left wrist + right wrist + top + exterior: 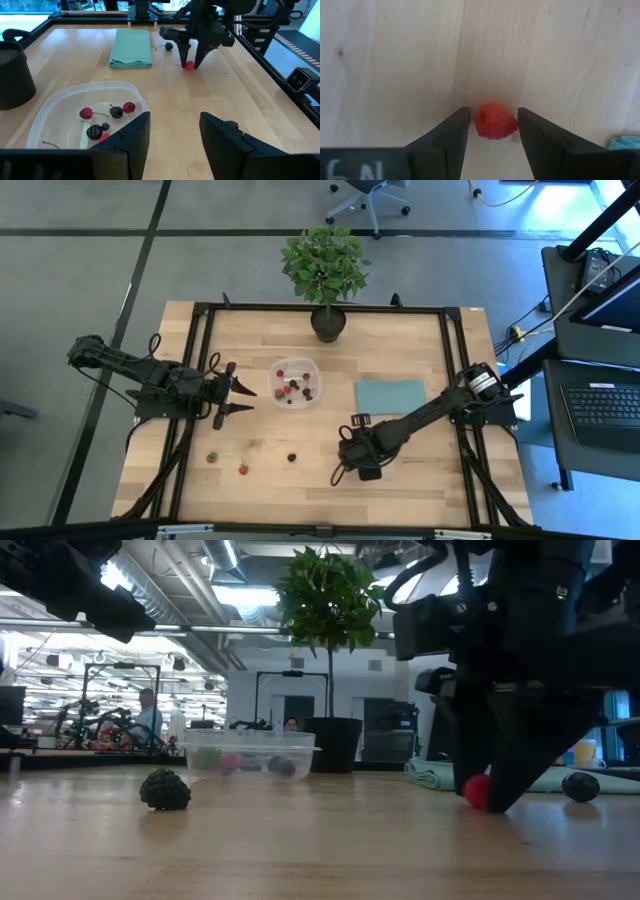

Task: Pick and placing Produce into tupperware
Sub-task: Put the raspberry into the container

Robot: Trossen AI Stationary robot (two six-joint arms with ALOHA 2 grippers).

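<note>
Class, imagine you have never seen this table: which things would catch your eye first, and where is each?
The right gripper reaches down to the tabletop near the front, its fingers straddling a red berry without visibly pinching it. Mid-table sits the clear tupperware, already holding red and dark berries, with the left gripper waiting open beside it. A leafy potted plant stands at the table's far edge.
</note>
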